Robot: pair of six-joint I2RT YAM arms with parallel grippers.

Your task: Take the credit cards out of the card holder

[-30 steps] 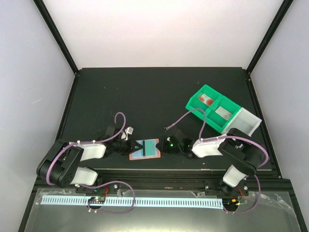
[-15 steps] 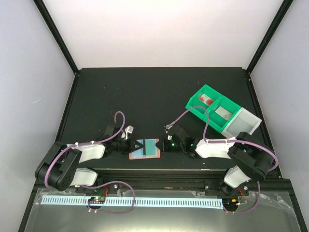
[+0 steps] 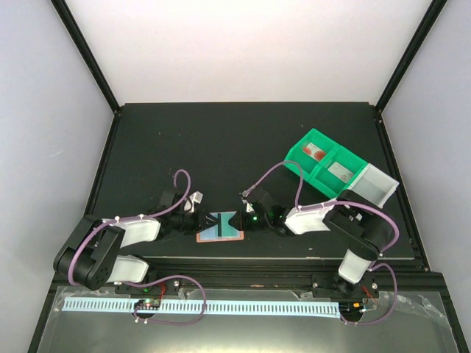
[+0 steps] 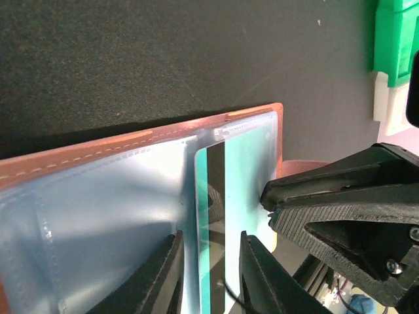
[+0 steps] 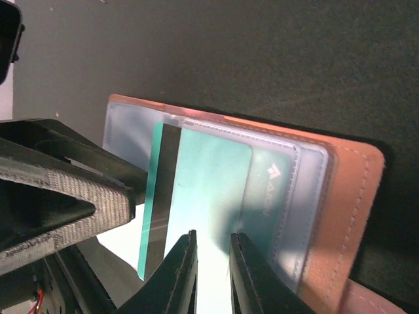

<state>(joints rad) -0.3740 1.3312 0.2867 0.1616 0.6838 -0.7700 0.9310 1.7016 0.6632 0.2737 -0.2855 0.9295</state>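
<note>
We see the salmon-pink card holder (image 3: 219, 234) lying open near the black table's (image 3: 221, 147) front edge. A teal credit card (image 5: 203, 190) with a dark stripe juts from its clear sleeve; another card (image 5: 272, 190) sits tucked inside.

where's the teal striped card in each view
top external: teal card low centre, lying in the open pink holder.
left wrist: card right of centre, dark stripe along its left side.
right wrist: card centre, stripe on the left.
shared landmark: the holder's stitched salmon edge.
</note>
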